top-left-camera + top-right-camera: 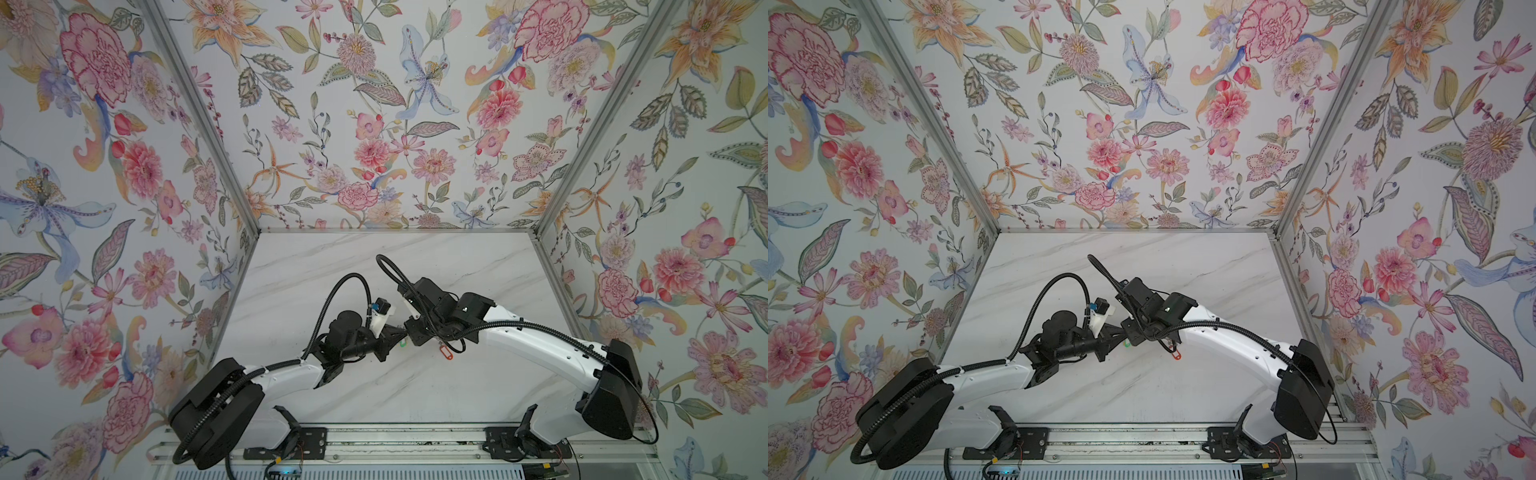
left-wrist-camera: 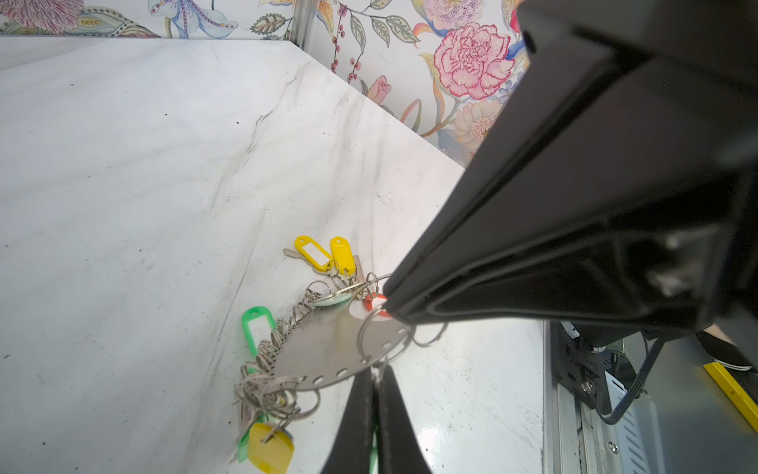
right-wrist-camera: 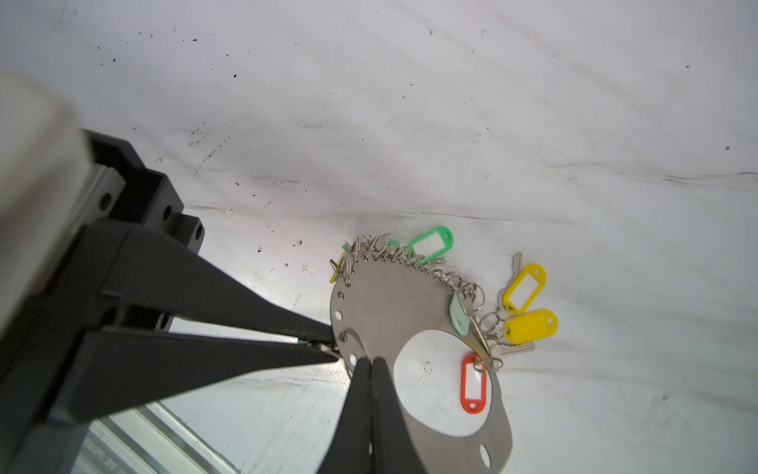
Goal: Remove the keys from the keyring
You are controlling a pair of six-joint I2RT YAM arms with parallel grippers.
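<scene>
The keyring (image 3: 389,303) is a flat grey metal plate with a big hole and many small wire rings along its rim. My right gripper (image 3: 371,361) is shut on a small wire ring at its near rim and holds it tilted. The far edge lies low by the table. My left gripper (image 2: 375,369) is shut on a little wire ring at the same rim, with a green sliver between its fingers (image 3: 301,340). Keys with yellow tags (image 3: 525,287), a green tag (image 3: 430,240) and a red-orange tag (image 3: 473,383) hang from the keyring (image 2: 324,349). In both top views the arms hide it; a green tag (image 1: 402,343) and a red tag (image 1: 448,348) peek out.
The white marble table (image 1: 374,270) is walled by floral panels (image 1: 374,124) at the back and on both sides. An aluminium rail (image 1: 395,446) with the arm bases runs along the front edge. Both arms meet near the table's middle.
</scene>
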